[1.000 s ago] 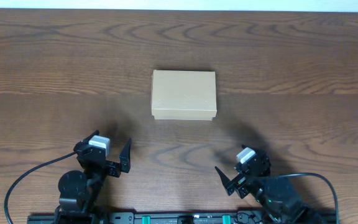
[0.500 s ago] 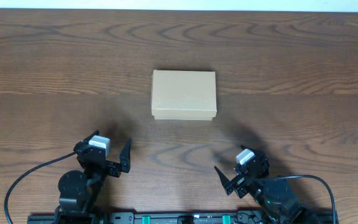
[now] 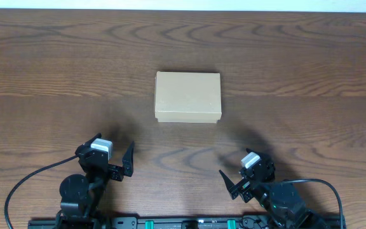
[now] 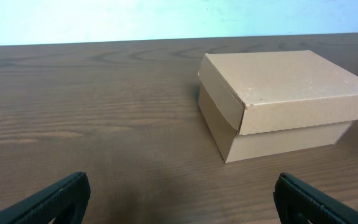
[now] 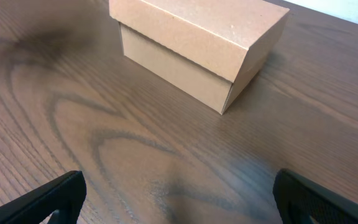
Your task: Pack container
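Container (image 3: 188, 97) sits closed on the surface (image 3: 310, 70) — lid flap down over the body, roughly centre of the overhead view, long side running left-right. Plain tan cardboard, no markings visible.

Left gripper (image 4: 180, 183): fingers spread wide, empty, low at the near edge of the surface, well apart from the container and off to its left.

Right gripper (image 5: 178, 180): same — fingers fully apart, empty, near edge, well apart from the container and off to its right.

Left wrist view: container ahead and right of the gripper's centreline, one corner toward the camera, lid overhanging the base slightly.

Right wrist view: container ahead, roughly centred, also seen corner-on.

Surface is dark brown wood grain. Pale wall (image 4: 104, 18) behind its far edge. Black cable (image 3: 27, 181) loops out from the left arm's base.
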